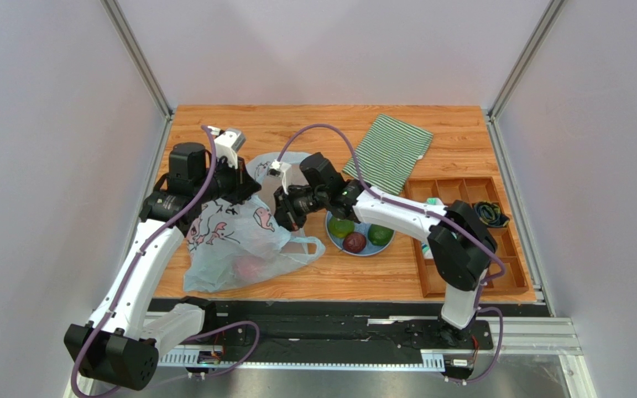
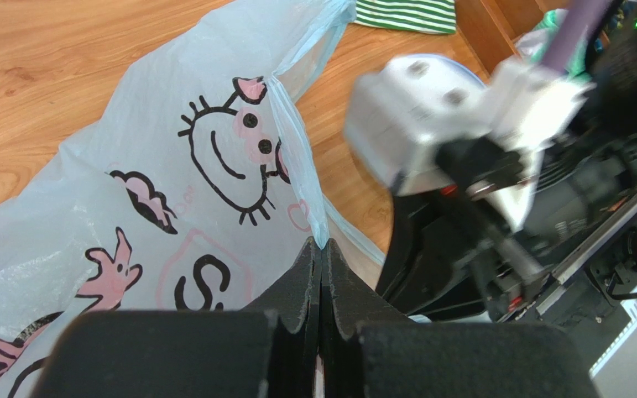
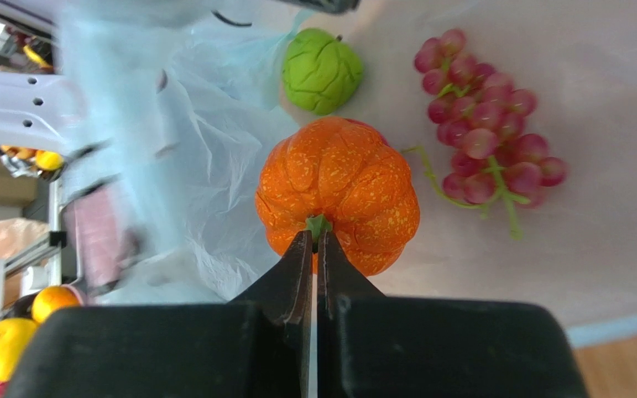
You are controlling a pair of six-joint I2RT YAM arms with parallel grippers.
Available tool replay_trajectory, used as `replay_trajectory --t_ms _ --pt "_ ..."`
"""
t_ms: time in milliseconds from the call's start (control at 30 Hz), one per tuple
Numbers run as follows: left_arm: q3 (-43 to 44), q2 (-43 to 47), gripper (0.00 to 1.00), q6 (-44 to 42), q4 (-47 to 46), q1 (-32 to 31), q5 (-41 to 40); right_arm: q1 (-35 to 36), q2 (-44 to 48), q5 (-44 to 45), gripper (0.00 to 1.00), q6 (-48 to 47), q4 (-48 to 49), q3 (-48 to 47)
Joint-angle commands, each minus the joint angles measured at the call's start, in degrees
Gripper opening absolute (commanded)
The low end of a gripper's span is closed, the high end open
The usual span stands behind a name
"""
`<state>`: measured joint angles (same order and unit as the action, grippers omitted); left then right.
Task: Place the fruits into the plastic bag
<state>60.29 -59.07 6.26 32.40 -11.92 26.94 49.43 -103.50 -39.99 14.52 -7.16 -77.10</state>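
Pale blue-grey plastic bag (image 1: 229, 242), printed with cartoons, lies on the wooden table (image 1: 297, 120). The left gripper (image 2: 320, 253), fingers pressed together, pinches the bag's edge. The right gripper (image 3: 313, 240) is clamped on the green stem of the orange fruit (image 3: 338, 195), over the bag's plastic, near a bright green ball (image 3: 323, 70) and grapes (image 3: 484, 133). Other fruits sit on a blue plate (image 1: 362, 253).

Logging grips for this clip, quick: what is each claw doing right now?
Left claw: closed, pinching the edge of the plastic bag.
Right claw: closed on the stem of the orange fruit, inside the bag.
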Motion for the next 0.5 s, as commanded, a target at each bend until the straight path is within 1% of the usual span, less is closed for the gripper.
replay_trajectory --t_ms 0,33,67,133,233,367,467 --pt "1.7 0.4 0.0 -0.5 -0.3 0.3 0.7 1.1 -3.9 -4.7 0.0 3.6 6.2 -3.1" --pt "1.8 0.4 0.0 -0.5 -0.4 0.3 0.6 1.4 -4.4 -5.3 0.0 5.4 6.6 -3.2" --pt "1.8 0.3 0.0 -0.5 -0.4 0.3 0.7 1.5 -4.8 -5.5 0.0 6.4 10.5 -3.1" --pt "1.7 0.3 0.0 -0.5 -0.4 0.3 0.7 2.2 -5.5 -5.7 0.0 8.8 13.2 -2.8" --pt "1.7 0.4 0.0 -0.5 -0.4 0.3 0.7 3.2 -6.4 -4.2 0.0 11.7 17.1 -2.6" --pt "1.8 0.3 0.0 -0.5 -0.3 0.3 0.7 4.7 -9.1 -3.4 0.0 16.6 25.3 -2.6" --pt "1.8 0.2 0.0 -0.5 -0.4 0.3 0.8 5.5 -11.9 -2.9 0.0 17.6 25.4 -4.2"
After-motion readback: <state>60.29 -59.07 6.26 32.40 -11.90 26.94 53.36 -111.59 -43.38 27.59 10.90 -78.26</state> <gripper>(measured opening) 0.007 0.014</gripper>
